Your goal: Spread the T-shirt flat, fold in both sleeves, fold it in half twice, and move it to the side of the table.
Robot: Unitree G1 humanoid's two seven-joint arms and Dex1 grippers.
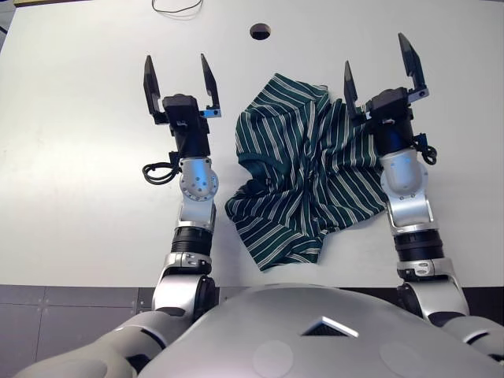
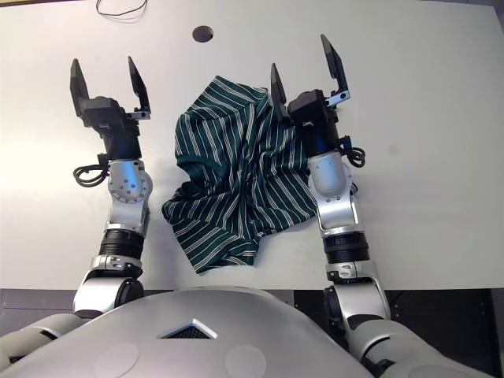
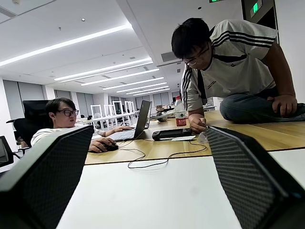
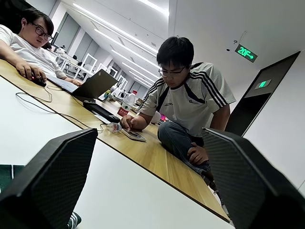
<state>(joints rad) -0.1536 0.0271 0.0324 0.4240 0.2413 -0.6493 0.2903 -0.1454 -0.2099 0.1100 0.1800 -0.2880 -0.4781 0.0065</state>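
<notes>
A dark green T-shirt with white stripes [image 1: 303,169] lies crumpled in a heap on the white table [image 1: 79,173], between my two arms. My left gripper [image 1: 179,75] is open to the left of the shirt, its fingers [image 3: 47,181] pointing toward the far edge with nothing between them. My right gripper [image 1: 378,63] is open too, at the shirt's far right corner; its forearm lies along the shirt's right edge. A strip of the striped cloth [image 4: 74,220] shows beside one right finger [image 4: 43,186].
A round cable hole [image 1: 260,31] sits in the table near the far edge, with a thin cable loop [image 1: 177,8] to its left. A wooden table [image 3: 190,143] with a laptop stands beyond. Bare tabletop stretches left and right of the shirt.
</notes>
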